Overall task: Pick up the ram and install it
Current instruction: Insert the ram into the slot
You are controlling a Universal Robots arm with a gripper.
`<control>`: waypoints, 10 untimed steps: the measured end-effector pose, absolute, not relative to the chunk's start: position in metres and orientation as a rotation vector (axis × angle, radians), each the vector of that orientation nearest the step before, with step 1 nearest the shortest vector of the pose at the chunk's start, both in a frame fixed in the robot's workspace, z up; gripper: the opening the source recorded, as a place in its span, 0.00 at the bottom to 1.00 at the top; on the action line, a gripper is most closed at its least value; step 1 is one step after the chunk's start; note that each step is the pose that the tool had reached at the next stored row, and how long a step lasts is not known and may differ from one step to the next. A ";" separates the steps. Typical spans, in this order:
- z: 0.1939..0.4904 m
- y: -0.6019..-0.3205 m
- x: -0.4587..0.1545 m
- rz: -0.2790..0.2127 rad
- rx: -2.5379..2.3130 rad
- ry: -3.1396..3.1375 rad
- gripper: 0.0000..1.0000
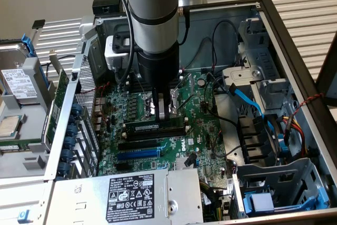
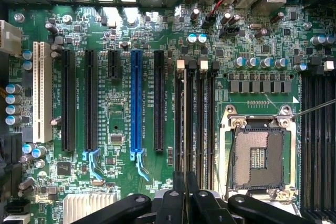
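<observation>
The ram (image 1: 154,127), a long dark stick with a white label and a green end, stands on edge along the black memory slots (image 1: 158,133) of the green motherboard (image 1: 202,130). My gripper (image 1: 162,113) comes straight down onto its top edge, and the two fingers are pinched on the stick's middle. In the wrist view the gripper (image 2: 185,182) has its fingers pressed close together over the memory slots (image 2: 197,124), next to the empty CPU socket (image 2: 258,153). From there the stick appears only edge-on between the fingers.
The blue expansion slot (image 1: 137,154) and black slots lie just in front of the memory slots. The power supply (image 1: 131,193) fills the near side, the drive cage (image 1: 274,183) the exterior view's right. Cables (image 1: 247,104) cross the board, and a hard drive (image 1: 18,80) lies outside the case.
</observation>
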State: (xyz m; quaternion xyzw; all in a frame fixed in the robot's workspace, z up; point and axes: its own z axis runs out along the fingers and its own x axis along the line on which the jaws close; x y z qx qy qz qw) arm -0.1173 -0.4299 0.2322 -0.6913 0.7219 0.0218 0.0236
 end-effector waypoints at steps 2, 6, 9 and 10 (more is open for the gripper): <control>0.232 -0.430 -0.117 0.067 -2.140 2.234 0.13; 0.232 -0.430 -0.117 0.067 -2.139 2.234 0.13; 0.232 -0.430 -0.117 0.067 -2.139 2.234 0.13; 0.232 -0.430 -0.117 0.067 -2.139 2.234 0.13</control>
